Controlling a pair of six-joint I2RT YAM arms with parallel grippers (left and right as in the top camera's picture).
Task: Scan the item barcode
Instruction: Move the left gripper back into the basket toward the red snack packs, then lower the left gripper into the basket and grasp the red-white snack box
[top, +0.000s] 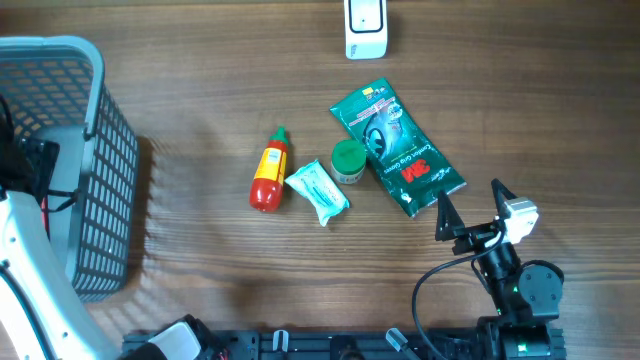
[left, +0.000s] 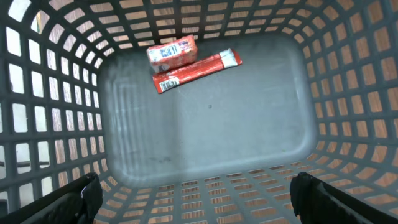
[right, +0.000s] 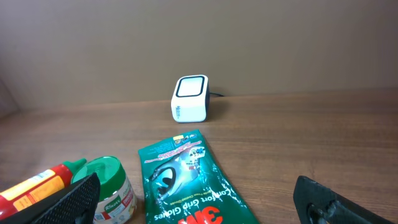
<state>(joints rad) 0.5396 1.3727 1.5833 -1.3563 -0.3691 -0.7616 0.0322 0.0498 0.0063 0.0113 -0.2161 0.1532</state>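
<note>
The white barcode scanner stands at the table's far edge and shows in the right wrist view as the scanner. Items lie mid-table: a green 3M glove packet, a green-lidded jar, a pale teal packet and a red sauce bottle. My right gripper is open just right of and nearer than the glove packet, holding nothing. My left gripper hangs open and empty over the grey basket.
The mesh basket fills the table's left side. On its floor lie a red-and-white carton and a long red packet. The jar and bottle sit at the lower left of the right wrist view.
</note>
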